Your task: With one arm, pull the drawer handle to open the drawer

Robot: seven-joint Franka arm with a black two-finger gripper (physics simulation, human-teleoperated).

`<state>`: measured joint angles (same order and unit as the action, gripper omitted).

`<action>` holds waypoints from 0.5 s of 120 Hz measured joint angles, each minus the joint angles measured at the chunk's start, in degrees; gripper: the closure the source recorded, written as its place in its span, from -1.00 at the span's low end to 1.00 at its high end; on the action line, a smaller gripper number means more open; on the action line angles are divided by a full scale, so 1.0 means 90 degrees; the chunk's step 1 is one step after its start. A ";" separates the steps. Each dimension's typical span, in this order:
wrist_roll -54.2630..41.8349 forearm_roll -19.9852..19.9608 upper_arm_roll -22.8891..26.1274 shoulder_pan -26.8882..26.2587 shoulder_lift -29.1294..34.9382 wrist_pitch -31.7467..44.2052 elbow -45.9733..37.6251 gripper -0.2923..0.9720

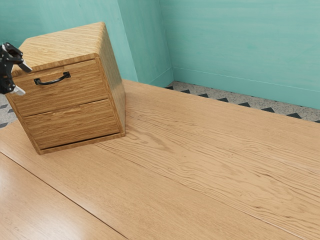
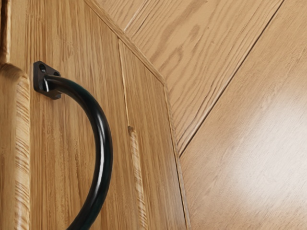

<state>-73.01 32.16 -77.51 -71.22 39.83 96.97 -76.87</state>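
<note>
The cabinet [image 1: 75,107] is honey-brown wood with fine, close striping running across its drawer fronts and lengthwise over its top. Its handle [image 1: 52,79] is glossy black. The table [image 1: 210,165] is paler oak with long, wavy grain. The walls [image 1: 240,40] are turquoise, faintly banded, and the floor [image 1: 260,102] is speckled grey edged with black triangles.

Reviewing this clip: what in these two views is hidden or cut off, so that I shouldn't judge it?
- Gripper: the exterior view's left edge cuts most of it off, along with the arm behind it.
- Handle: in the wrist view its far end and second mount run past the lower edge.
- Cabinet: in the exterior view its own body hides its back and far side.
</note>
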 joint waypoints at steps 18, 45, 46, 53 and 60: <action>-0.0167 0.0129 -0.0336 -0.0395 0.0000 0.0202 -0.0024 -0.54; -0.0332 0.0206 -0.0523 -0.0609 0.0001 0.0328 -0.0109 -0.54; -0.0337 0.0206 -0.0531 -0.0616 0.0001 0.0329 -0.0111 -0.54; -0.0366 0.0210 -0.0562 -0.0646 0.0001 0.0334 -0.0120 -0.54; -0.0392 0.0212 -0.0563 -0.0656 -0.0005 0.0322 -0.0146 -0.54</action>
<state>-76.54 34.07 -82.58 -77.12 39.78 99.87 -78.18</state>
